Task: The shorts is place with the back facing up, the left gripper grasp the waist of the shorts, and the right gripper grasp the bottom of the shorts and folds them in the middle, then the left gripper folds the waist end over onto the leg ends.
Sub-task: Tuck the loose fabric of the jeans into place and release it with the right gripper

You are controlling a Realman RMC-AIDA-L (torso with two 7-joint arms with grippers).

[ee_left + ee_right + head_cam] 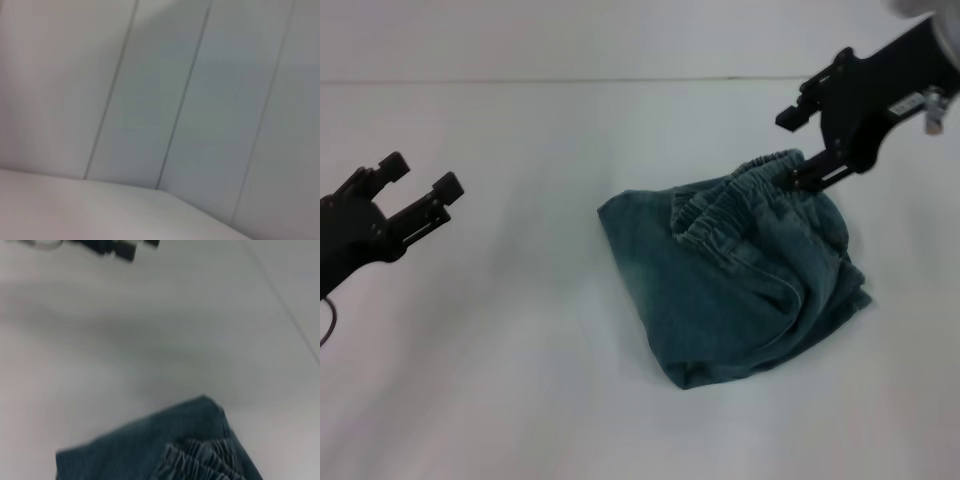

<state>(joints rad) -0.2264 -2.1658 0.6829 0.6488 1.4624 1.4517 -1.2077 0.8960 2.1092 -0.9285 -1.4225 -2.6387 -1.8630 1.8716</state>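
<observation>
The head camera looks down from high up at the white desk, with both arms at the sides. The left wrist camera faces a plain wall, away from the middle. The right wrist camera sits close above the shorts, which the head view shares.

Soft, even, bright light washes the white bench almost featureless, with only faint shadows beside the shorts. The head view is slightly hazy. Both wrist views are blurred, and the shorts' denim looks smeared in the right wrist view.
</observation>
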